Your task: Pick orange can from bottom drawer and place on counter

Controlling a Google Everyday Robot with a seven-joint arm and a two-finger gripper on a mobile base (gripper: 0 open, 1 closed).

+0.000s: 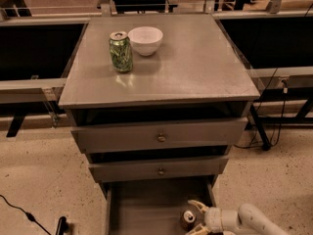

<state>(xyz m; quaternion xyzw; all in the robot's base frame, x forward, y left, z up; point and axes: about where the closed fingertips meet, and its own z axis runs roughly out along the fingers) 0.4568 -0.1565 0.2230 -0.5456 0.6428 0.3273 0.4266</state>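
The orange can (188, 219) stands upright in the open bottom drawer (142, 209), near its right wall. The hand (193, 218) reaches in from the right, its pale fingers (198, 206) spread wide to either side of the can. Above, on the tabletop (195, 67), a green can (121, 52) stands just beside a white bowl (145, 39).

Can (188, 219) in bottom drawer (142, 209), gripper (195, 218) at it from the right.
Can stands upright, right front of drawer; gripper fingers spread either side of it. On counter (195, 67), back left: second can (120, 52), bowl (145, 39) just right of and behind it.
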